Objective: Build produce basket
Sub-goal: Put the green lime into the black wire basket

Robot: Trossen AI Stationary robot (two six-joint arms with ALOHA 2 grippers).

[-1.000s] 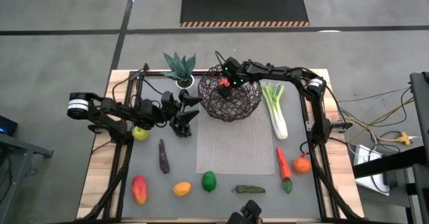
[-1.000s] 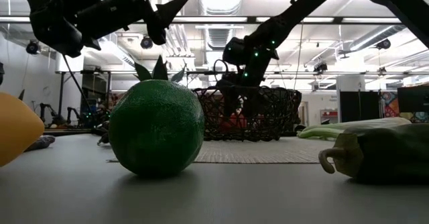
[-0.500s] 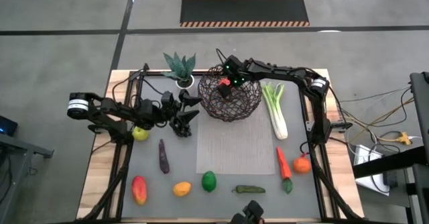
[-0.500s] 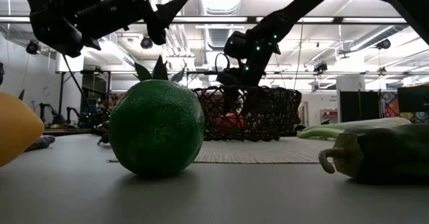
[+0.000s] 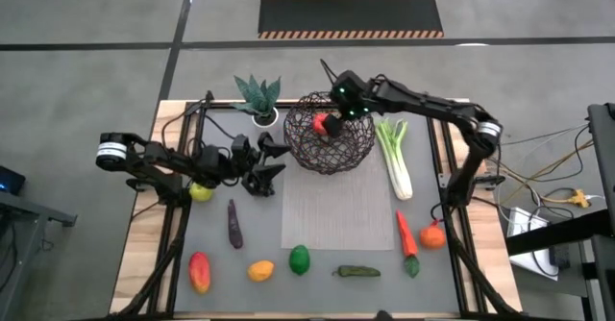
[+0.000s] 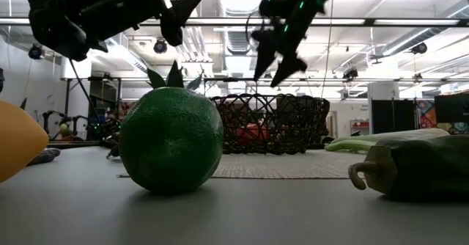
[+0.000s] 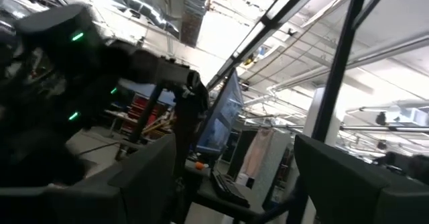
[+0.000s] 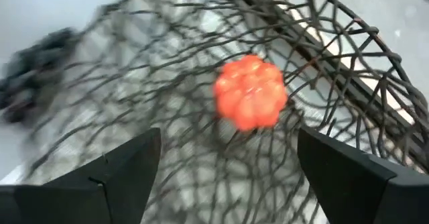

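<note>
The dark wire basket (image 5: 332, 141) stands at the far middle of the table, on the far edge of a grey mat. A red-orange ribbed fruit (image 8: 251, 100) lies on its bottom and also shows in the high view (image 5: 322, 126) and the low view (image 6: 252, 133). My right gripper (image 6: 272, 67) hangs open and empty above the basket, fingers pointing down; it also shows in the high view (image 5: 334, 114). My left gripper (image 5: 270, 160) is open and empty in the air left of the basket. A yellow-green apple (image 5: 200, 192) lies under the left arm.
A leek (image 5: 395, 157) lies right of the basket. A carrot (image 5: 407, 241) and an orange fruit (image 5: 432, 234) lie at the right. A green pepper (image 5: 357, 272), green fruit (image 5: 300, 259), orange (image 5: 259, 270), red-yellow fruit (image 5: 199, 271) and eggplant (image 5: 234, 223) lie near. A potted plant (image 5: 258, 98) stands far left.
My right gripper has risen out of the basket and now hangs well above its rim, a little toward the table's right edge. The red-orange fruit has stayed on the basket's bottom.
</note>
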